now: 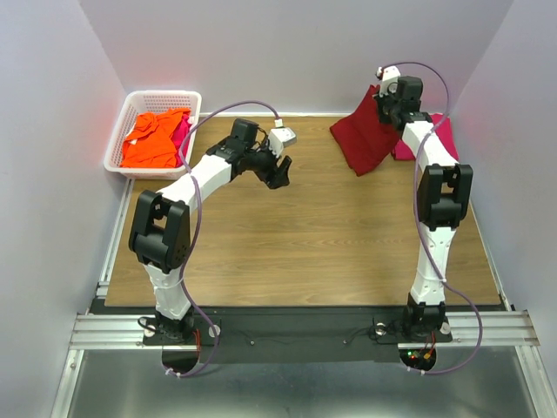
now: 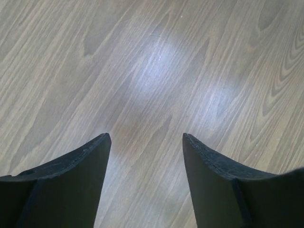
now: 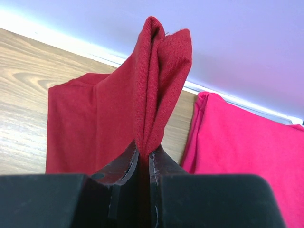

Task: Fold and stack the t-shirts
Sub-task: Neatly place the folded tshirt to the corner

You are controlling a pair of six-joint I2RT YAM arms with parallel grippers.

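Top view: we see the right gripper (image 1: 381,89) holding the dark red t-shirt (image 1: 364,138) raised at the far right of the table (image 1: 305,244). The magenta t-shirt (image 1: 446,131) lies alongside, and the orange t-shirt (image 1: 155,139) is in the basket (image 1: 116,144).
Left wrist: the left gripper (image 2: 145,137) is spread wide above bare wood.
Right wrist: the jaws are clamped on a fold of the dark red t-shirt.

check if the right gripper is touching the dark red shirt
Touching. The right wrist view shows the right gripper closed on a bunched fold of the dark red t-shirt, the cloth pinched between both fingers.

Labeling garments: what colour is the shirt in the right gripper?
Dark red. The shirt shows best in the right wrist view.
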